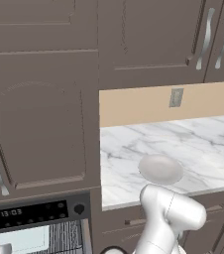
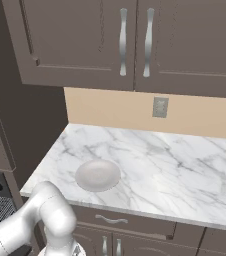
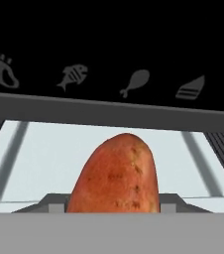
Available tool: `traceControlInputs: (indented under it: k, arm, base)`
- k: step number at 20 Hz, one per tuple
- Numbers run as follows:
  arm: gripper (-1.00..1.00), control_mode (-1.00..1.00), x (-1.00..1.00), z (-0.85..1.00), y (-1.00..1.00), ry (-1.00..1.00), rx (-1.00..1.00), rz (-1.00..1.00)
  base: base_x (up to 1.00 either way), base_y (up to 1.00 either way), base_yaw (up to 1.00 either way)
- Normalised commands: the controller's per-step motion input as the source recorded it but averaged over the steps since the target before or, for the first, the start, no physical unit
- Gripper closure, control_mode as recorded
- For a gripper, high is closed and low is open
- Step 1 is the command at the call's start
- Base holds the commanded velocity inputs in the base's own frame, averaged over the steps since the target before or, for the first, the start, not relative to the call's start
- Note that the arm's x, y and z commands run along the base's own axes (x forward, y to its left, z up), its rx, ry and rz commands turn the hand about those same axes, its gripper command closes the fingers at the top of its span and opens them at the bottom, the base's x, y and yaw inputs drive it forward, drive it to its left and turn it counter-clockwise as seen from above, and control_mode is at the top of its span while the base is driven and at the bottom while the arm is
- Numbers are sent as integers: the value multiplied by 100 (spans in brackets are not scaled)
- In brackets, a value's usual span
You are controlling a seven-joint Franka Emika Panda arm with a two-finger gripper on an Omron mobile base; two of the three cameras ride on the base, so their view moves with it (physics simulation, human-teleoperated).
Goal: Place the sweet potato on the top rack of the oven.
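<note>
Left base view looking forward and down from behind the arm, oven (image 1: 32, 223) at seven o'clock, right base view facing the same marble counter (image 2: 155, 165) and plate (image 2: 98, 175) from the other side, hand view sitting very near the sweet potato (image 3: 116, 173), facing the oven's black icon strip at twelve o'clock.

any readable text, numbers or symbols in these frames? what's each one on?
"13:03": clock display on the oven control strip, left base view.
No words in the hand view: grey food pictograms, including fish, drumstick and cake slice, on the dark panel above the sweet potato.
Nothing readable on the wall outlet.
</note>
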Motion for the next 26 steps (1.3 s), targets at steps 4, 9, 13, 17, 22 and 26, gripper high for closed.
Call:
traceControlInputs:
  k: [4,9,13,17,22,26]
  arm:
    - [100,-100,17,-28,-4,0,0,0]
    - [100,-100,20,-16,-1,0,0,0]
    - [100,-100,19,-6,0,0,0,0]
    - [100,-100,19,0,0,0,0,0]
    - [100,-100,18,-4,0,0,0,0]
    - [100,-100,14,-27,0,0,-1,0]
  base:
    - [0,0,0]
    - [0,0,0]
    - [0,0,0]
    - [0,0,0]
    - [0,0,0]
    - [0,0,0]
